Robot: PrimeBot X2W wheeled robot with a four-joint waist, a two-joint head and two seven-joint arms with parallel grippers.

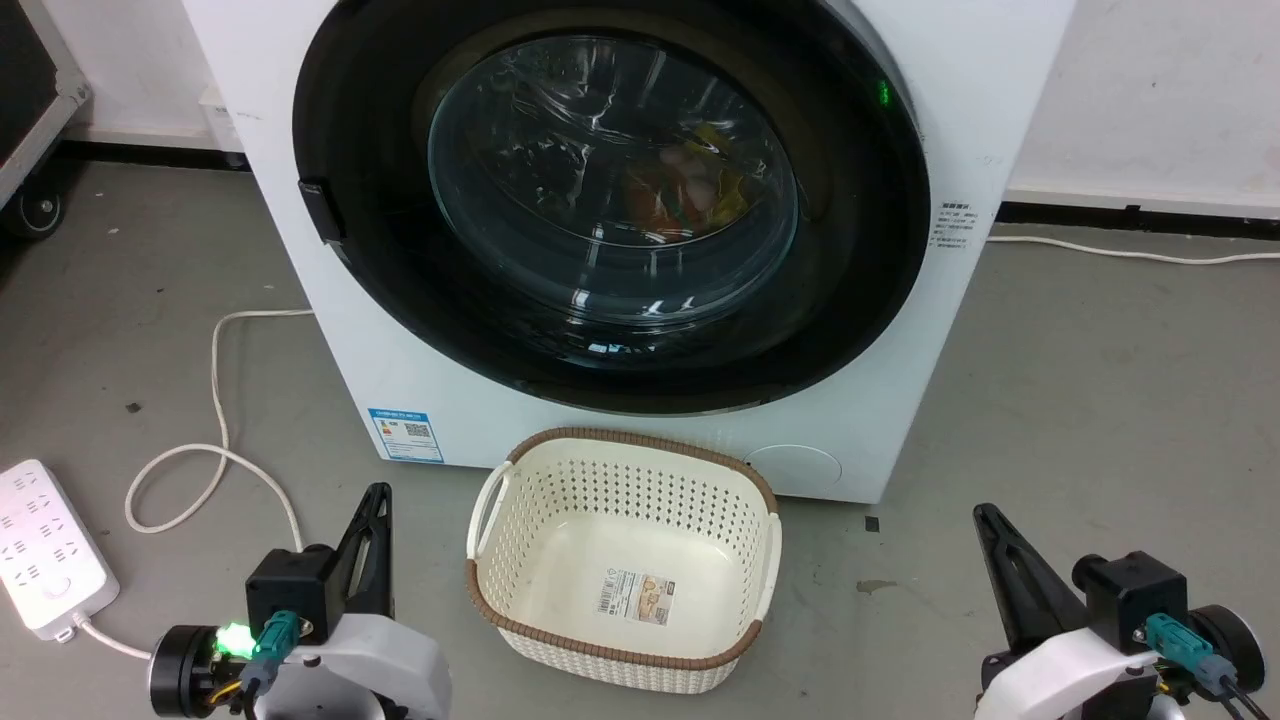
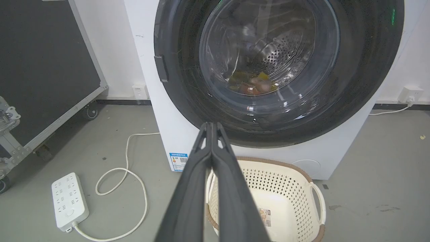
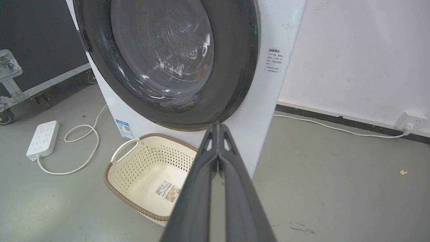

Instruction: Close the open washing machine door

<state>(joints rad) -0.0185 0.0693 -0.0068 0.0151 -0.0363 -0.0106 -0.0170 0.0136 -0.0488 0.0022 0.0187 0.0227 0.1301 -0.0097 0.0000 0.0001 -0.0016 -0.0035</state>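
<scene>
Facing the washing machine door (image 1: 870, 260), ahead of and above both sets of fingertips, apparently seated flush on the washing machine (image 1: 330, 370); cannot tell whether latched. Logged left gripper (image 2: 211, 125) and right gripper (image 3: 218, 126) pinched together, empty, well short of it. Judged heavy, rigid, hinged, with slippery gloss and fragile glass: press the black rim beside the latch tab (image 1: 320, 212), minding the basket (image 1: 620, 442) between the grippers, open floor outboard of the right.

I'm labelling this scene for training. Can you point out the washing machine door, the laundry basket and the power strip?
washing machine door (image 1: 612, 185): head view, centre of its glass window.
laundry basket (image 1: 640, 482): head view, perforated far wall.
power strip (image 1: 45, 545): head view, its white top face.
</scene>
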